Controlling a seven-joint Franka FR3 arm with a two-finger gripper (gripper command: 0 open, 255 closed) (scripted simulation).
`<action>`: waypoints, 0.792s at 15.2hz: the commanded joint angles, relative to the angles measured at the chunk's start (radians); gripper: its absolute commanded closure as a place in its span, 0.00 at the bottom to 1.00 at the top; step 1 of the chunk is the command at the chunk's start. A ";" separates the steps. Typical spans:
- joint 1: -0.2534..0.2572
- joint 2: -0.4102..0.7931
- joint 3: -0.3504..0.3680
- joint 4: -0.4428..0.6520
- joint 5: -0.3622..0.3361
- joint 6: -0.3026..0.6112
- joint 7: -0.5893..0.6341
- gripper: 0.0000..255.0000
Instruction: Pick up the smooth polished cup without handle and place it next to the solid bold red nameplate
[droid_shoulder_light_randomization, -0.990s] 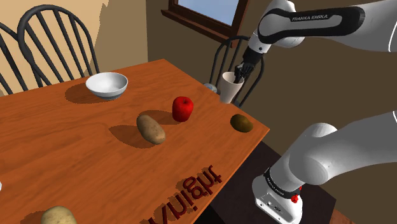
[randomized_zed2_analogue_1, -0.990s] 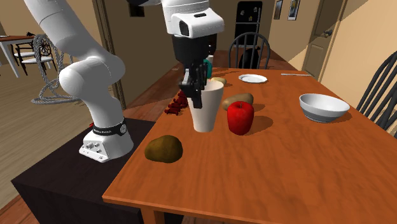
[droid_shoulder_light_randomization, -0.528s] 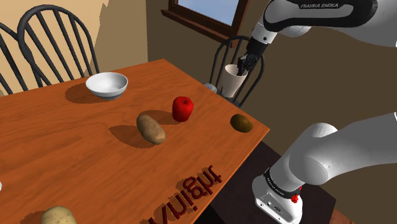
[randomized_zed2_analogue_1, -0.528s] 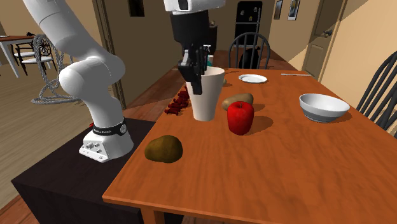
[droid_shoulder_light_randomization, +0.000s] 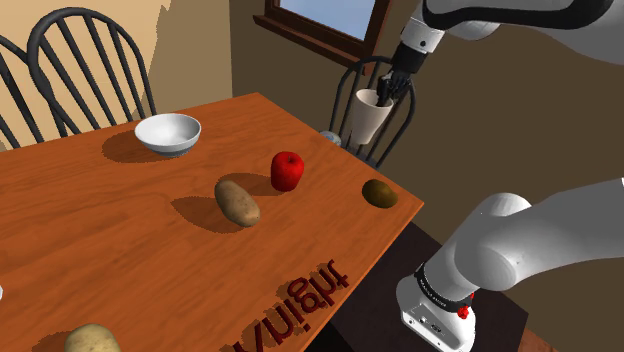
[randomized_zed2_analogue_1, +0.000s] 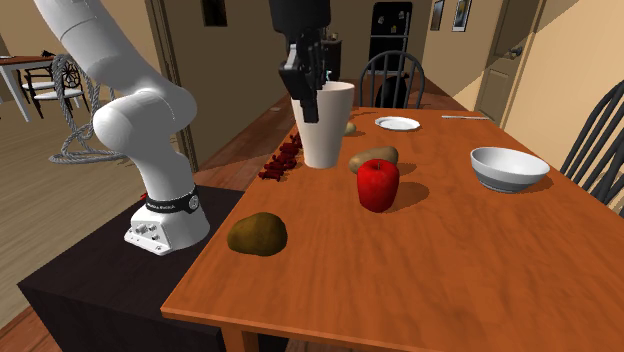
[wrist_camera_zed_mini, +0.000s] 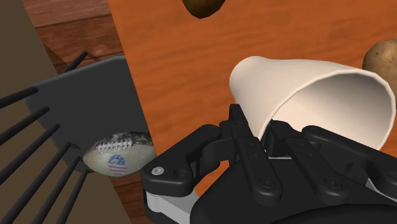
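A wooden table (droid_shoulder_light_randomization: 120, 250) stands by a brown wall (droid_shoulder_light_randomization: 250, 60) with a wood-framed window (droid_shoulder_light_randomization: 325, 15). Black spindle-back chairs (droid_shoulder_light_randomization: 85, 48) sit round it. The second exterior view shows a tan plank floor (randomized_zed2_analogue_1: 50, 220) and a pale door (randomized_zed2_analogue_1: 505, 60) beyond the table.

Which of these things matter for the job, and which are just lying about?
Job: white cup, clasped at its rim by the gripper; red nameplate.
Lying about: red apple, white bowl, potato, brown fruit, plate, football on the chair.
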 joint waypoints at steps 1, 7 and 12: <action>0.005 -0.036 0.030 -0.024 0.003 -0.010 0.036 1.00; 0.035 -0.156 0.157 -0.128 0.042 -0.018 0.180 1.00; 0.073 -0.228 0.264 -0.184 0.095 -0.024 0.300 1.00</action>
